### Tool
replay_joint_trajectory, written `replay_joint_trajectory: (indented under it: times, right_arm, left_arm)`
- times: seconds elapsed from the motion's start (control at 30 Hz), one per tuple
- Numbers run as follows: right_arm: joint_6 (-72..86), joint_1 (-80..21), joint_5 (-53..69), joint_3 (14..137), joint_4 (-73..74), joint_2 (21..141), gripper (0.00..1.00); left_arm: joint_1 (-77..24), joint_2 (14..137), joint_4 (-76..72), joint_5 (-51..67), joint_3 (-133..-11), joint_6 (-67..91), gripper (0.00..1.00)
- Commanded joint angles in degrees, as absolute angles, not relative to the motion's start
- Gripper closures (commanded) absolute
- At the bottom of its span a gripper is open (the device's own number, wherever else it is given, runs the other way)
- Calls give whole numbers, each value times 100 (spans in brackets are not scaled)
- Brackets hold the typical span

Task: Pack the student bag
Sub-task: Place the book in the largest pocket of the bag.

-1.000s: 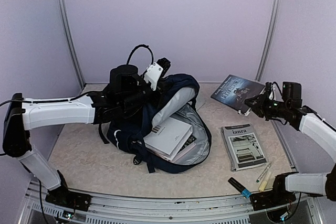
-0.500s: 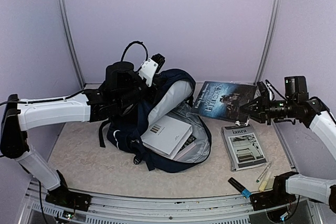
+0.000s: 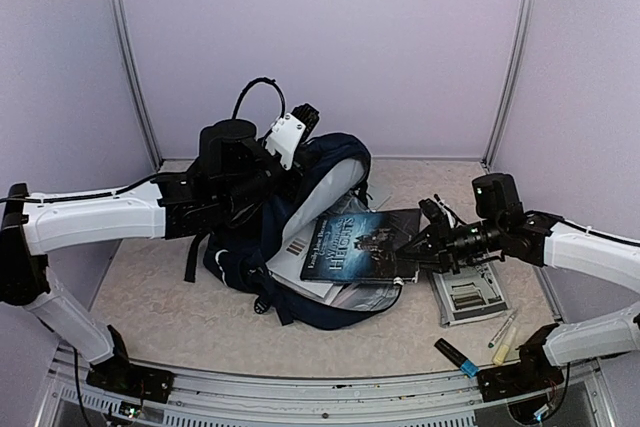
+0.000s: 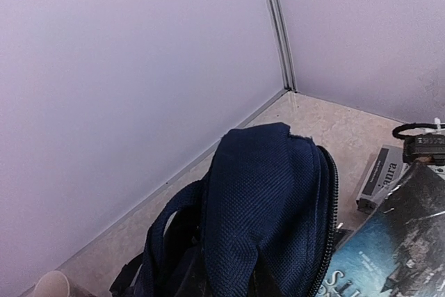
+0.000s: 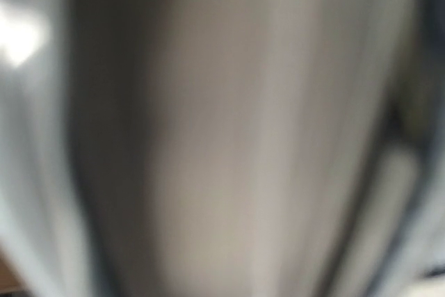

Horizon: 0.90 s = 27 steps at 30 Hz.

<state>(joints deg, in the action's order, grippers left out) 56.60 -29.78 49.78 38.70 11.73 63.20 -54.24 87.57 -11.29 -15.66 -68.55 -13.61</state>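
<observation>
1. The student bag (image 3: 238, 259) lies on the speckled beige table (image 3: 150, 297). It sits left of centre with its mouth gaping.
2. Bag shell: dark navy woven fabric with a fine ribbed grain in the left wrist view. A zip track (image 4: 327, 193) runs along its curved edge. The lining (image 3: 335, 182) is smooth and light grey.
3. The left gripper (image 3: 307, 119) is clenched at the bag's raised top flap. It holds the fabric up above the rest of the bag.
4. The right gripper (image 3: 418, 245) is clamped on the right edge of a dark book (image 3: 362, 245). This is a flat, glossy rectangle with a blue-black cover. It hangs nearly level over the bag's open mouth.
5. A white book (image 3: 292, 259) with a matte cover lies inside the bag, partly under the dark book.
6. A thin grey booklet (image 3: 470, 297) lies flat on the table, right of the bag.
7. Three slim cylindrical markers lie right of the bag, nearer the front edge than the booklet. One is black with a blue tip (image 3: 452, 354). The other two are pale (image 3: 503, 328) (image 3: 505, 347).
8. The right wrist view is fully blurred and shows no detail.
9. Count: one bag, two books, one booklet, three markers.
</observation>
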Motion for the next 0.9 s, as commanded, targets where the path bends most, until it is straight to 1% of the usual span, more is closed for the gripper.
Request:
replay_joint_trajectory:
  times: [0.0,0.1,0.23,0.37,0.47,0.5,0.57,0.63,0.73,0.87]
  right_arm:
    - [6202,-3099,4362,3823,-789,6662,100]
    - [6442,-3276,3864,3809,-1398,7129,100]
    - [6285,-3730,3025,4348,-1483,7844,99]
    - [6329,-4195,2632,4905,-1727,8506,98]
    - [6566,-4417,2472,5066,-2174,8933,97]
    - [6603,-4473,2406,5155,-2254,9107,93]
    - [6523,-4604,2202,5402,-2207,9338,80]
    - [6306,-4711,2150,5737,-1874,9550,69]
    - [5736,-4868,1968,6215,-972,9637,56]
    - [4998,-4987,1448,6560,535,9426,34]
  left_arm:
    - [-5739,8314,-1368,-1754,-6993,-1490,100]
    - [-5953,8176,-1470,-1727,-6976,-1502,100]
    - [-6149,8089,-1567,-1644,-7078,-1564,100]
    - [-6251,8093,-1659,-1655,-7271,-1700,100]
    - [-6274,8136,-1735,-1538,-7375,-1709,100]
    - [-6282,8148,-1753,-1503,-7385,-1688,100]
    - [-6279,8149,-1785,-1495,-7348,-1639,100]
    - [-6271,8140,-1818,-1595,-7278,-1642,100]
    - [-6153,8108,-1705,-1719,-7215,-1660,100]
    - [-5831,8001,-1700,-1680,-7081,-1473,100]
